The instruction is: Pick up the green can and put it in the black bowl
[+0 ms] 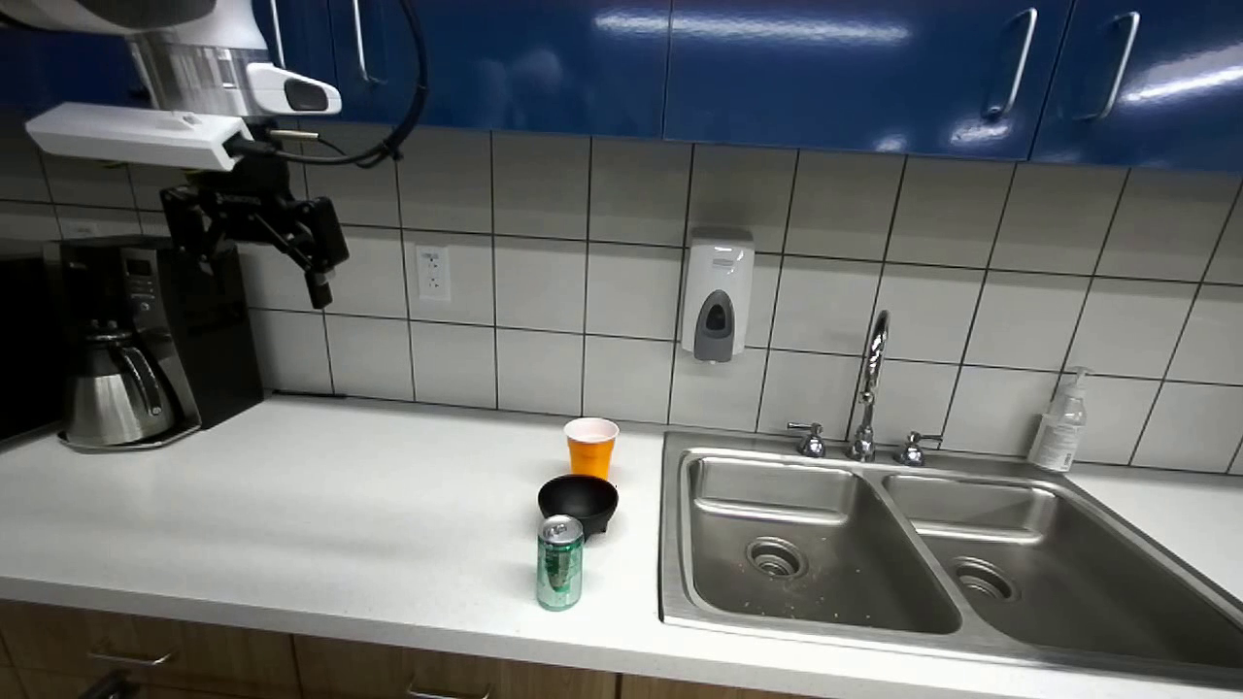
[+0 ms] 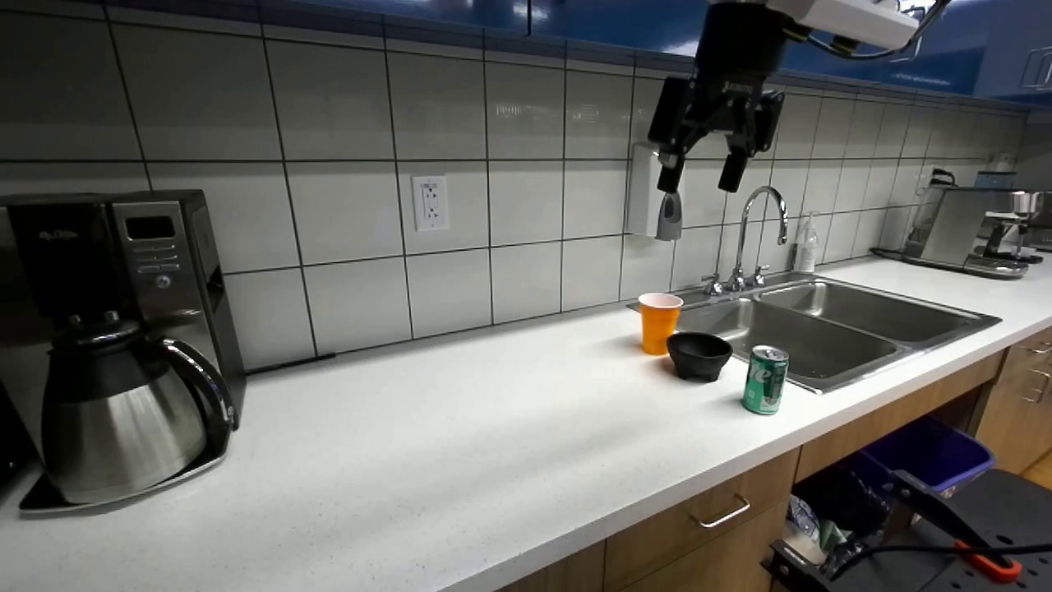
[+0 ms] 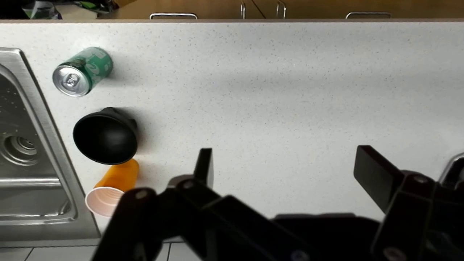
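Note:
The green can (image 1: 560, 571) stands upright on the counter near its front edge; it also shows in an exterior view (image 2: 765, 382) and at the upper left of the wrist view (image 3: 92, 65). The black bowl (image 1: 575, 495) sits right behind it, between the can and the orange cup; it also shows in an exterior view (image 2: 699, 358) and in the wrist view (image 3: 105, 137). No contents show in the bowl. My gripper (image 1: 262, 280) is open and empty, high above the counter and well to the coffee-maker side of the can; its spread fingers show in the wrist view (image 3: 284, 159).
An orange cup (image 2: 659, 325) with a white rim stands behind the bowl, close to it. A steel double sink (image 1: 672, 544) with a faucet (image 1: 869, 388) lies beside these things. A coffee maker (image 2: 156, 271) stands at the counter's far end. Blue cabinets (image 1: 544, 58) hang above.

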You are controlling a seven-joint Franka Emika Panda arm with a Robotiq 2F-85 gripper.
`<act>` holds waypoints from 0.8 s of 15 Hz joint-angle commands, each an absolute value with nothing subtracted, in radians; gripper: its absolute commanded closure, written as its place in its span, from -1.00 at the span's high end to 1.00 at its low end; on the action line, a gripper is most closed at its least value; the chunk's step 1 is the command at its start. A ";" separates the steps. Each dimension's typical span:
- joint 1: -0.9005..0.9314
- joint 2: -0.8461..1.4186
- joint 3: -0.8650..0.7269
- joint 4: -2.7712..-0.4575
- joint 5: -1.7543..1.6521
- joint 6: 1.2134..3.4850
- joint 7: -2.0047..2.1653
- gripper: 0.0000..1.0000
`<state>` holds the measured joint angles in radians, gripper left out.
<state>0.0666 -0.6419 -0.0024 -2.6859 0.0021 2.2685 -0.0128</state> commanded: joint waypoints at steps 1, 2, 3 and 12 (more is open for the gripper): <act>0.030 -0.616 -0.015 -2.702 -0.026 2.319 -0.044 1.00; 0.024 -0.606 -0.020 -2.703 -0.030 2.328 -0.047 1.00; 0.017 -0.596 -0.022 -2.705 -0.035 2.339 -0.047 1.00; -0.056 -0.483 -0.047 -2.718 -0.109 2.461 -0.044 1.00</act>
<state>-0.0193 -0.5230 -0.0393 -2.7157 -0.0773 2.4098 -0.0232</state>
